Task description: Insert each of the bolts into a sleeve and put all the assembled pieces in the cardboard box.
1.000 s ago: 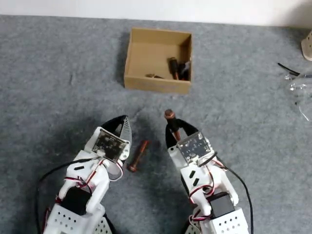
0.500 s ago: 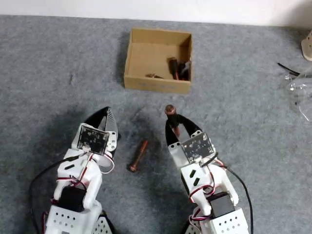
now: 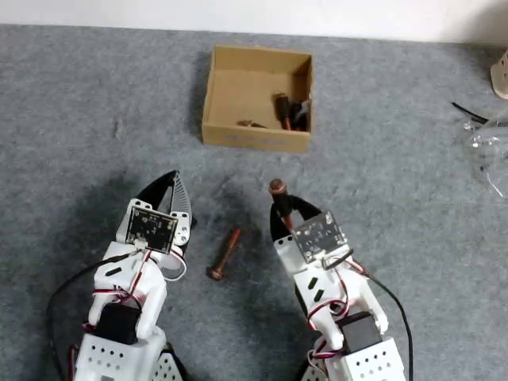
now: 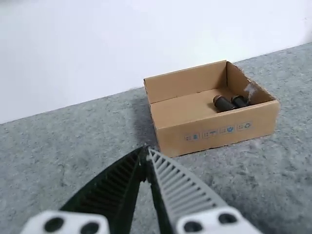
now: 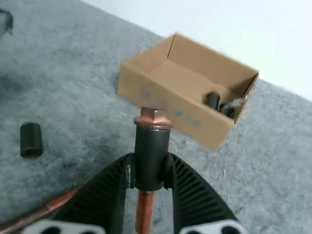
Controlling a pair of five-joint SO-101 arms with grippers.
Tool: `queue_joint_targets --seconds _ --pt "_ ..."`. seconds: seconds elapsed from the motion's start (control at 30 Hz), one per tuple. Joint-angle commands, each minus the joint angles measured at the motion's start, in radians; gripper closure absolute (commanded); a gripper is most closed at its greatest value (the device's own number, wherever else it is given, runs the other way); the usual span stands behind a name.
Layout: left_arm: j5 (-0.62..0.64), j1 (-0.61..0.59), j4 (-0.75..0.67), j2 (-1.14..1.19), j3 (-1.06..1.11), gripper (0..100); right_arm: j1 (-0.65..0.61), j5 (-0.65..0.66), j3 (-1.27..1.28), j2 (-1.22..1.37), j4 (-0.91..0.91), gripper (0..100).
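Observation:
My right gripper (image 3: 282,210) (image 5: 148,170) is shut on a black sleeve (image 5: 151,151) with a copper bolt through it; the bolt head (image 3: 276,187) points toward the cardboard box (image 3: 254,136) (image 5: 131,87) (image 4: 214,126). Dark assembled pieces (image 3: 283,111) (image 4: 229,102) (image 5: 217,102) lie in the box's right corner. A loose copper bolt (image 3: 225,253) (image 5: 44,212) lies on the carpet between the arms. A lone black sleeve (image 5: 30,139) stands upright on the carpet. My left gripper (image 3: 173,184) (image 4: 146,156) is shut and holds nothing, left of the loose bolt.
Grey carpet covers the table, with open room left of the box and between box and arms. Clear glasses and a black cable (image 3: 484,135) lie at the right edge, with a white object (image 3: 500,75) above them. A white wall runs behind the box.
My left gripper has swung left, away from the loose bolt. My right gripper nudged toward the box with its sleeve and bolt, then came back.

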Motion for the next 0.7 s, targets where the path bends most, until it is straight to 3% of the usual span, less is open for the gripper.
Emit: queue_joint_targets --seconds 0.0,0.3,0.67 --pt "0.0 -0.012 -0.021 -0.004 0.008 99 0.016 -0.005 -0.16 0.154 -0.01 99.3" --pt "0.002 -0.013 -0.02 -0.004 0.005 99 0.022 -0.006 -0.639 0.828 -0.113 99.3" --pt "0.002 -0.012 -0.02 -0.004 -0.001 99 0.142 -0.006 -1.32 1.555 -0.113 99.3"
